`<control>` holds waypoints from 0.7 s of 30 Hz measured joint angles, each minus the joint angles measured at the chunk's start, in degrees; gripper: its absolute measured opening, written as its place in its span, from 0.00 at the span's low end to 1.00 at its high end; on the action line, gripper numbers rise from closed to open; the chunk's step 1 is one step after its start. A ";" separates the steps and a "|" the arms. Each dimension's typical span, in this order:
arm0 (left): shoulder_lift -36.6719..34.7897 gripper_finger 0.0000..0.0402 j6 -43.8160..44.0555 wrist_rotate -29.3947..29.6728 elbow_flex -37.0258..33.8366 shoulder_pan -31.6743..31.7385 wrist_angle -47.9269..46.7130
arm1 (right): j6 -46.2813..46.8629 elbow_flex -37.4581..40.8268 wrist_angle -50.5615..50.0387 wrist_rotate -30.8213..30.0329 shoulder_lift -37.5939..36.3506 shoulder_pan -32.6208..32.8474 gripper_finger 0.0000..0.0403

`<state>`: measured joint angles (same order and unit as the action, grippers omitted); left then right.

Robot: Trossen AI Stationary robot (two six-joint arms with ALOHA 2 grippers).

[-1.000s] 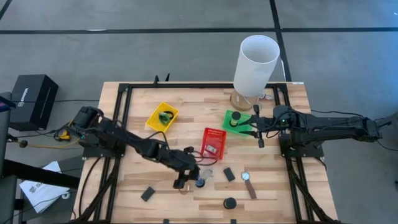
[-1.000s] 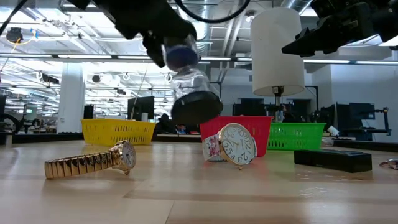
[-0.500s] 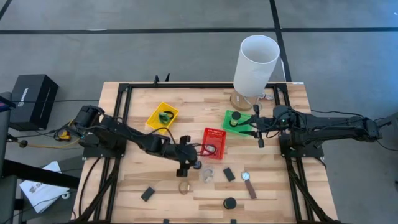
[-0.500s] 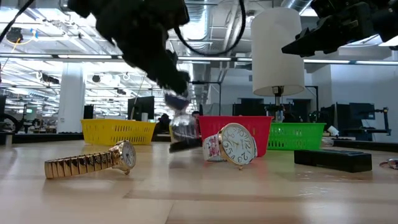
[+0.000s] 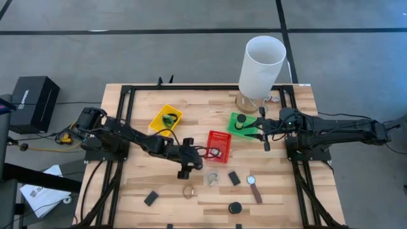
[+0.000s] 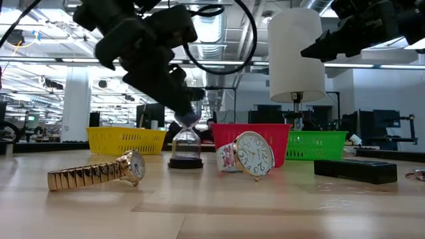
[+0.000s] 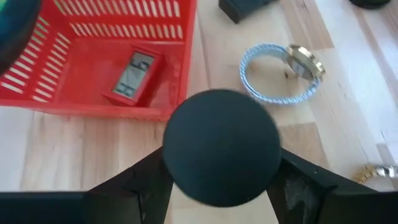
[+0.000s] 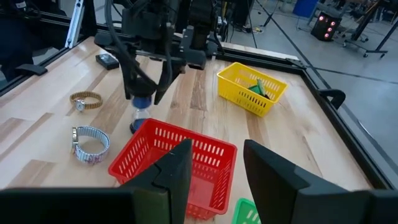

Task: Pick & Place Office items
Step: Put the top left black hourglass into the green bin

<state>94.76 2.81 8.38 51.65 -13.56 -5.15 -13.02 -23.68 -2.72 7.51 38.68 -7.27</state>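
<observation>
Tabletop [image 5: 140, 184]; left gripper [image 5: 189, 164] over hourglass [image 6: 186, 147]

From overhead we see the whole table [image 5: 127, 191]; level with its top, and from both wrists, we share the red basket [image 5: 218, 145].

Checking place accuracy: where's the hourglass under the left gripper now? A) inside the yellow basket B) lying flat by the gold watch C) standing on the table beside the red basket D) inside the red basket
C: the hourglass stands upright on the table, just outside the red basket, under the left gripper.
</observation>
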 joint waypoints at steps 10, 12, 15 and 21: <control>0.00 0.52 -1.73 -0.19 -0.04 0.15 1.12 | 1.39 0.00 -0.02 0.00 0.00 -0.01 0.34; 0.00 0.54 -1.75 -0.17 -0.04 0.15 1.67 | 3.60 0.00 -0.02 0.00 0.00 -0.01 0.34; 0.00 0.58 -1.75 -0.17 -0.04 0.15 1.66 | 7.86 0.00 0.09 0.00 0.48 0.02 0.34; -1.25 0.63 -4.02 0.10 -0.02 0.15 1.52 | 12.97 0.00 3.42 0.12 6.15 0.57 0.34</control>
<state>93.51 -1.21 8.48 51.64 -13.41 -3.62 -0.05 -23.68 0.70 7.63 44.82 -6.70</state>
